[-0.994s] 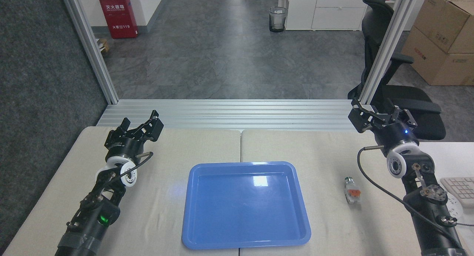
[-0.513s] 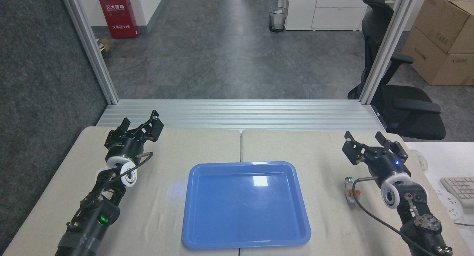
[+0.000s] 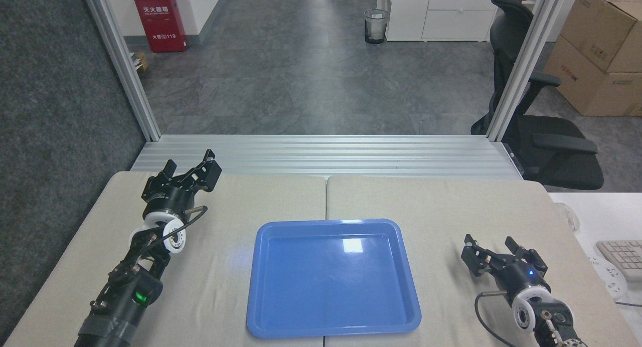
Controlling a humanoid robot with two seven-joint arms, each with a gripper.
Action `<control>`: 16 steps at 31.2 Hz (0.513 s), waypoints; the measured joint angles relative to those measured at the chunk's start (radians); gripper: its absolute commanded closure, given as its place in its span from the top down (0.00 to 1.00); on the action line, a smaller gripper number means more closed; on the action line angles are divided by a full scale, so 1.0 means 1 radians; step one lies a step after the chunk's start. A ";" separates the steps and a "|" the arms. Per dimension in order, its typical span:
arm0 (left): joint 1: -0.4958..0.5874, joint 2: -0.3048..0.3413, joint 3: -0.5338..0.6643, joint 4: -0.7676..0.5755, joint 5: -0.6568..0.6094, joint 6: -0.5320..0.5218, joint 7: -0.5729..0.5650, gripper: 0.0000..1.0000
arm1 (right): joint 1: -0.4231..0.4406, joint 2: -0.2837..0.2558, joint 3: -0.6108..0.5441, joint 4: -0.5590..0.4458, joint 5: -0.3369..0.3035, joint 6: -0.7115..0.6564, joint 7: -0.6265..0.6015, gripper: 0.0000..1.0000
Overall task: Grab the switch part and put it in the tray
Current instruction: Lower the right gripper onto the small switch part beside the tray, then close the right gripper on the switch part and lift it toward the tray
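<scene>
Your right gripper (image 3: 494,253) sits low over the bench (image 3: 441,206), just right of the tray (image 3: 333,323), fingers (image 3: 474,256) spread apart. The switch part isn't visible; the gripper covers that patch of bench, so I can't tell where it lies. Tray is empty. Left gripper (image 3: 193,165) hovers well left of the tray, fingers apart, holding nothing.
</scene>
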 measured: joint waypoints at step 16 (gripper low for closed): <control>0.000 0.000 0.000 0.000 0.000 0.000 0.000 1.00 | 0.020 0.001 0.056 0.045 0.005 0.018 0.000 0.56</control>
